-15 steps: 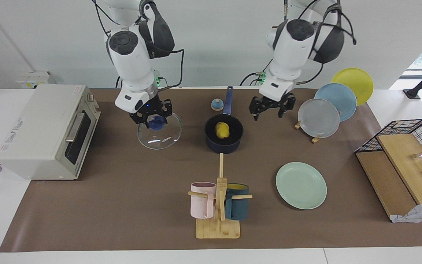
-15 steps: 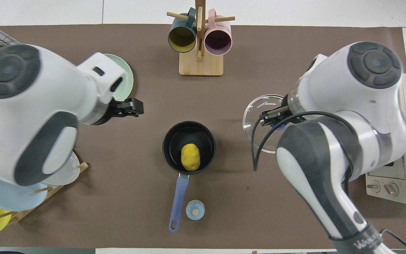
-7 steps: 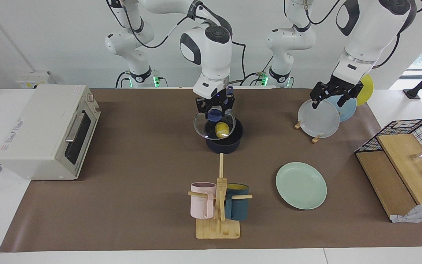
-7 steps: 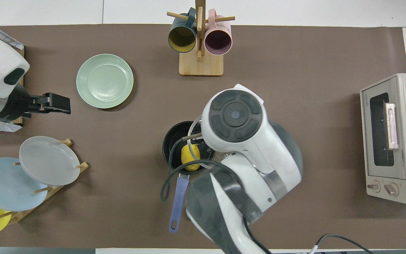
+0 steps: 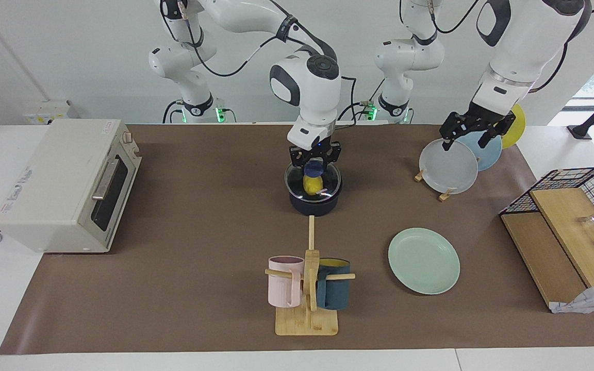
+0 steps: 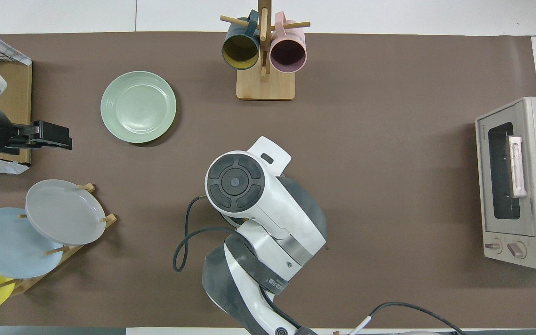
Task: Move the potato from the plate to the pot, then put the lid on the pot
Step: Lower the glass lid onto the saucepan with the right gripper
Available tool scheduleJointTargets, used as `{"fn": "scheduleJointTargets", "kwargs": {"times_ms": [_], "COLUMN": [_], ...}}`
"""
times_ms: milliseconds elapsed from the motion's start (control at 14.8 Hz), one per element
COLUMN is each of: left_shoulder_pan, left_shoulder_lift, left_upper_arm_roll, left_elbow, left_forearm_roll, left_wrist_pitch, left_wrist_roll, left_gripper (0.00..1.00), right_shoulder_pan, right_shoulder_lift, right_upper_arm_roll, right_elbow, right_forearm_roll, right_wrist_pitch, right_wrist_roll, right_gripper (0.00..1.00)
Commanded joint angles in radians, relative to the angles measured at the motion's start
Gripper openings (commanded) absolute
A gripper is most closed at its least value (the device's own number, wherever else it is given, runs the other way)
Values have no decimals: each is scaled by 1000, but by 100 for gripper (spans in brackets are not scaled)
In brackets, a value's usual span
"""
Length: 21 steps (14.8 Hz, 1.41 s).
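The right gripper (image 5: 314, 161) is clenching the blue knob of the lid (image 5: 313, 181) at the centre of the facing view, just above the middle of the frame, its fingers closed on the knob; the lid is sitting on or just over the rim of the pot (image 5: 313, 204), and whether it is fully seated cannot be told; the potato (image 5: 311, 183) is lying inside the pot, showing yellow through the glass; the plate (image 5: 424, 260) is lying bare at the lower right of that frame, so the transfer looks done and the covering step is in hand; in the overhead view the right arm is hiding pot and lid at the centre; the left gripper (image 5: 475, 130) is waiting at the upper right of the facing view, over the rack of plates (image 5: 454, 162), fingers spread and holding nothing; the next move probably calls for settling the lid level on the rim, then releasing the knob and lifting straight up so the lid is not dragged off.
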State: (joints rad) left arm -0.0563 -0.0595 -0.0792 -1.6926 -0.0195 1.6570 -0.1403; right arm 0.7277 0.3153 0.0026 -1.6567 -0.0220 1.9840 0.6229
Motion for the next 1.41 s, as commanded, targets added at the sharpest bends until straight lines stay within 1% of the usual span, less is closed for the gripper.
{"fn": "scheduleJointTargets", "kwargs": {"times_ms": [0,135,269,337,606,808,1280,1347], "left_shoulder_pan": [13,9,7,7,15,10,15,15], "left_shoulder_lift": [23,32,44,43,36,33,32,32], "left_upper_arm_roll": [-8,-11,-8,-11,-17,-17,-17,-17], "left_elbow": [33,79,97,97,93,90,83,83], "left_forearm_roll": [6,4,4,4,1,1,1,3], "left_wrist_pitch": [-42,-75,-95,-91,-86,-86,-77,-77], "left_wrist_roll": [13,13,13,13,14,11,11,13], "left_gripper": [100,100,100,100,100,100,100,100], "right_shoulder_pan": [7,7,30,35,35,35,36,36], "right_shoulder_lift": [-7,-7,-1,7,4,-1,-2,-5], "right_upper_arm_roll": [-4,-4,-4,-4,-4,-4,-4,-4], "right_elbow": [-5,-6,-8,-8,-23,-48,-60,-73], "right_forearm_roll": [-16,-16,-21,-39,-42,-50,-96,-96], "right_wrist_pitch": [9,10,24,27,32,67,91,104], "right_wrist_roll": [21,26,32,32,34,34,34,34], "right_gripper": [0,0,0,0,0,0,0,0]}}
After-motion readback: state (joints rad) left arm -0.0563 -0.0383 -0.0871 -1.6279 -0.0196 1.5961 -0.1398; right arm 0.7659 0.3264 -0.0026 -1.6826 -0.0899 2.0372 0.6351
